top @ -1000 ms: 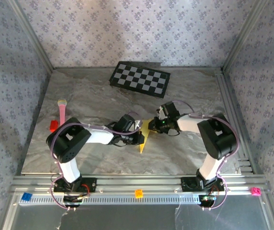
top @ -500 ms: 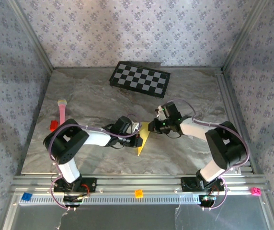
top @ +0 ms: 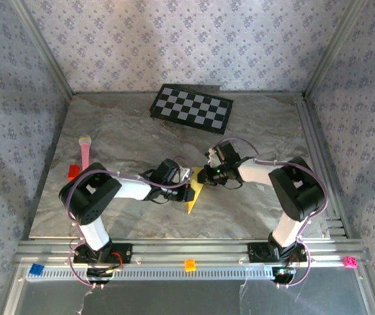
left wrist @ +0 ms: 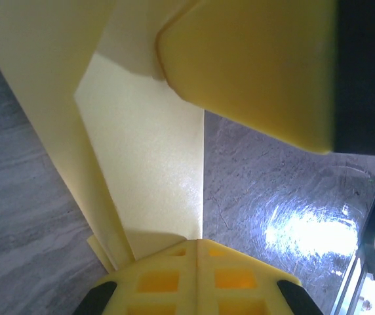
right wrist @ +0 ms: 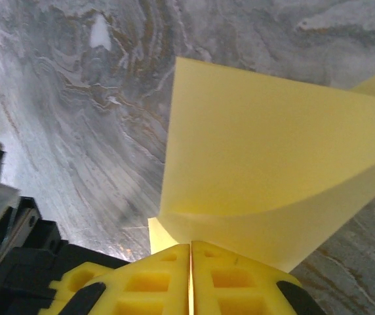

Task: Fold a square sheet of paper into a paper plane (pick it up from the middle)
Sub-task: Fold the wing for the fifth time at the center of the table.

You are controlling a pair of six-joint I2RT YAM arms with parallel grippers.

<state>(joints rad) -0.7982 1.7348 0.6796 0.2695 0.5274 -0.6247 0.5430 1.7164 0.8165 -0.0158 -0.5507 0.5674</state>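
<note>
Over the bench (top: pixel 109 138) middle | left jaws pinching the paper (top: pixel 193 195), right jaws slightly open at it | folded to a narrow wedge | plane unfinished, more creases left

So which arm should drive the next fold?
Right, probably. Right gripper is slightly open at a flap of the paper that curves up off the table, free to swing over. Left gripper is shut on the stacked layers, better as the anchor.
</note>
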